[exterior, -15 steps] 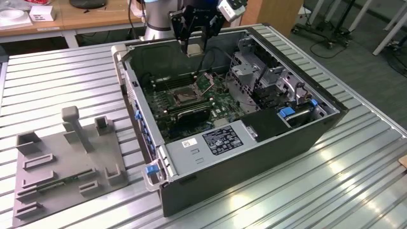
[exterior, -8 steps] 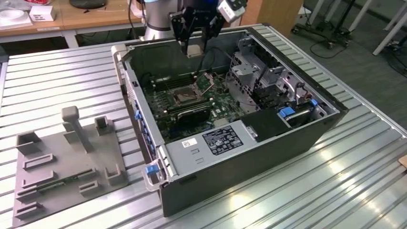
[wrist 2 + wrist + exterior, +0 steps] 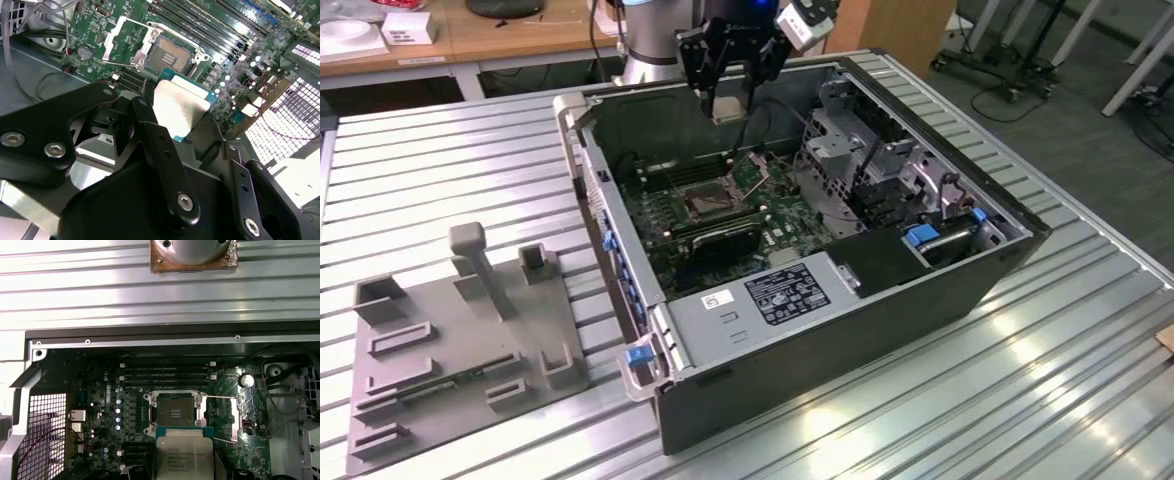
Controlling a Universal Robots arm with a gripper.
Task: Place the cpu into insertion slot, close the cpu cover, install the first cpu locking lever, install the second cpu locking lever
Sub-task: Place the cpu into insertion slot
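At the exterior view's top centre, the gripper (image 3: 728, 102) pinches the cpu (image 3: 180, 106) flat between its fingers, held well above the bare slot (image 3: 175, 414) on the board (image 3: 781, 228).

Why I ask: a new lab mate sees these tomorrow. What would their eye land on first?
Probably the black gripper holding the silvery cpu, poised over the opened computer case in the exterior view. Next, in the second wrist view, the bare insertion slot on the green motherboard just beyond the chip, its cpu cover swung open beside it.
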